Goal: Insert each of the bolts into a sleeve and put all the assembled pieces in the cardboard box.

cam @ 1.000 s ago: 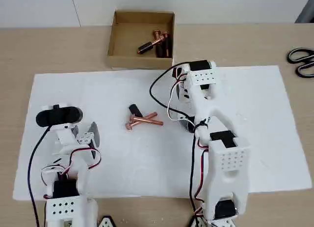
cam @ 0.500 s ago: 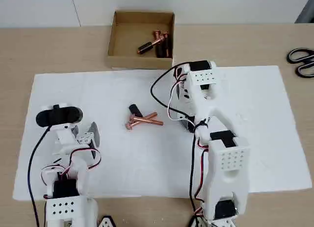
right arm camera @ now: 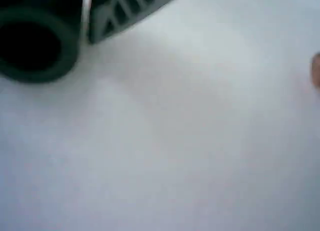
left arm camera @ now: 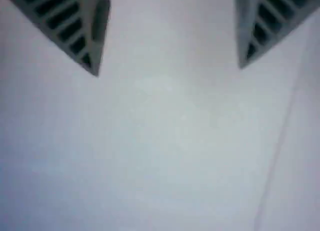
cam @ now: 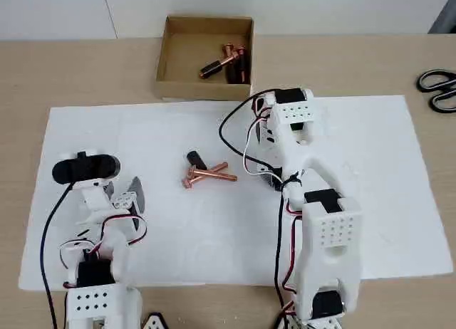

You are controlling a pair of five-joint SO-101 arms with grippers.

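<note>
Right fingers [right arm camera: 125, 11]: pinching sleeve [right arm camera: 35, 41], bore open, near bolts [cam: 209, 175].
Left fingers [left arm camera: 80, 26]: spread over sheet [left arm camera: 165, 141].
Bolts: crossed, mid-sheet, short of box [cam: 162, 65].
You: grip one bolt near head, align shank with bore, push straight.

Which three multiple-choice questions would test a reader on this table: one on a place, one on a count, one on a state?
1. Where do the scissors lie? A on the white sheet; B on the bare table, beside the sheet; C under the left gripper.
2. How many loose bolts lie on the sheet? A two; B four; C none.
3. How is the left gripper? A shut on a bolt; B shut and empty; C open.
Answers: 1 B, wood shows under them; 2 A, two copper bolts cross by a black sleeve; 3 C, its fingers stand apart.
</note>
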